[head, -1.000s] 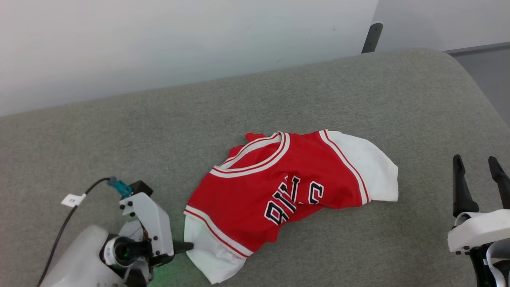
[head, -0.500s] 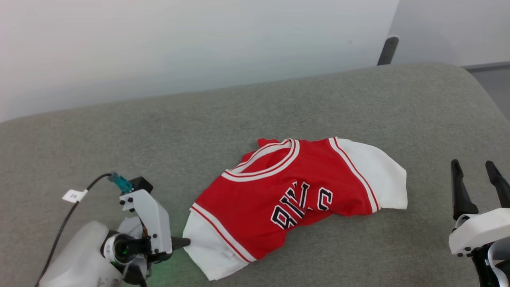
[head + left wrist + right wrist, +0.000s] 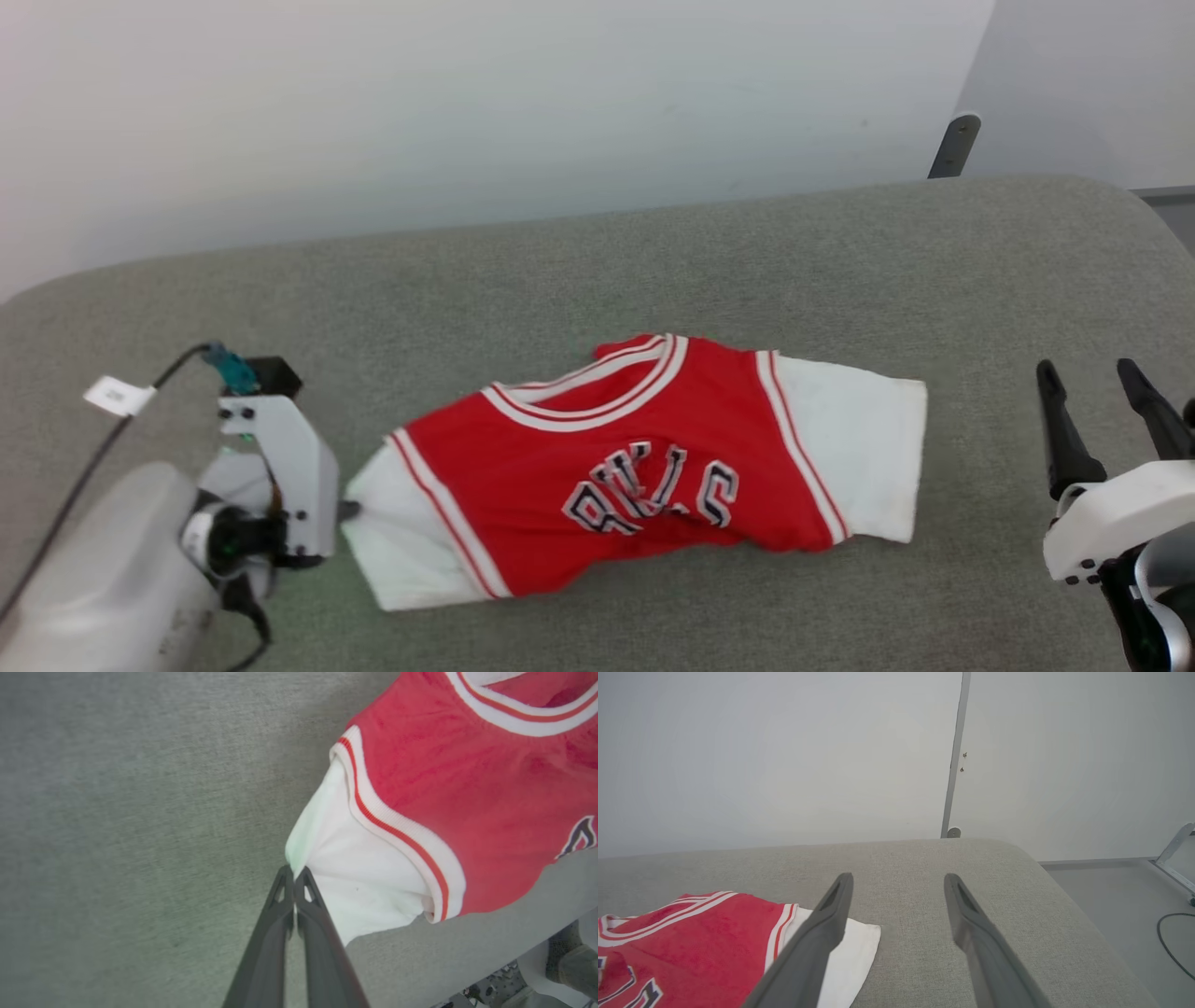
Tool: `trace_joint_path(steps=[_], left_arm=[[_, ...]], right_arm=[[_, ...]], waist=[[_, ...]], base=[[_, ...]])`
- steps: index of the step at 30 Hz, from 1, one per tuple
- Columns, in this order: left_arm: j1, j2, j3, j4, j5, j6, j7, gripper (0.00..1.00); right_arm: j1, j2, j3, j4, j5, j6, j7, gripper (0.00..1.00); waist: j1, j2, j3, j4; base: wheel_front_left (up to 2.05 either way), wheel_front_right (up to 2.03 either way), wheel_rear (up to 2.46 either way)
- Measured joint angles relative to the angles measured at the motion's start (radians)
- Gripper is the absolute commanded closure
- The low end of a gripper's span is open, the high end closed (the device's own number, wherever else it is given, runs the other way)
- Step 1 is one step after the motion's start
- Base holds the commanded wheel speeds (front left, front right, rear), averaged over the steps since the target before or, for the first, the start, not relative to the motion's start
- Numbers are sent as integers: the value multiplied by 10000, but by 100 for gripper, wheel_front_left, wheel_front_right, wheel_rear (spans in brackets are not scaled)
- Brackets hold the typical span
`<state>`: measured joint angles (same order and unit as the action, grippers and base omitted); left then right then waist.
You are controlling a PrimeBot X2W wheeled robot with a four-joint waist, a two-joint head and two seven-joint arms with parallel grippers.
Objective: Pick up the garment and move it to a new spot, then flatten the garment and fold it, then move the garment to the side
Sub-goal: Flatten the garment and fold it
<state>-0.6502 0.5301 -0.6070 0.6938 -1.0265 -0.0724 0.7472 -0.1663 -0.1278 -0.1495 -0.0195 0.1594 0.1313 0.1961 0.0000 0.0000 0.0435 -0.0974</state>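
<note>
On the cushion (image 3: pixel 560 271), the garment (image 3: pixel 607 448) lies right of my left gripper (image 3: pixel 349 510), touching its tips; my right gripper (image 3: pixel 1085 369) sits well beyond.

Black, white-outlined lettering (image 3: pixel 649 487) is running across the chest of the garment (image 3: pixel 560 448), creased but seeming to spell "BULLS", while a small white tag (image 3: pixel 117 396) on a black cable (image 3: pixel 175 365) is showing marks too small to read.

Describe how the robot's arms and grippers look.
Each gripper has two long, dark, tapering fingers on a white housing: the left gripper, the right gripper. The left forearm is pale grey; a black cable with a white tag and teal plug runs to it.
</note>
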Motion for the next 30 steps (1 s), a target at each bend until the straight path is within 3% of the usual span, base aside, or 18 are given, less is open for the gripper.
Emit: trace_joint_path(steps=[7,16,17,18,19,20,30], left_arm=[[-454,612,-395,583,859,-326,-719,100],[-516,88,-493,1429,715,-466,-1409,100],[-520,59,-512,1530,713,-493,-1434,87],[-532,46,-541,1607,713,-508,-1492,62],[-567,35,-556,1689,702,-508,-1507,14],[-624,31,-571,1751,679,-510,-1540,0],[-1101,247,-773,1877,587,-550,-1584,0]], right_arm=[[-151,-134,211,-84,92,0,171,0],[-337,-79,278,-242,144,0,222,0],[-337,-69,282,-247,138,0,245,0],[-339,-71,274,-253,138,0,245,0],[-350,-84,270,-268,138,0,244,0],[-375,-100,263,-293,138,0,238,0],[-374,27,226,-1074,40,0,113,0]], waist=[[0,0,101,-10],[0,0,369,-74],[0,0,388,-72],[0,0,399,-67],[0,0,404,-58],[0,0,404,-47],[0,0,293,23]], base=[[0,0,0],[0,0,0],[0,0,0],[0,0,0],[0,0,0],[0,0,0],[0,0,0]])
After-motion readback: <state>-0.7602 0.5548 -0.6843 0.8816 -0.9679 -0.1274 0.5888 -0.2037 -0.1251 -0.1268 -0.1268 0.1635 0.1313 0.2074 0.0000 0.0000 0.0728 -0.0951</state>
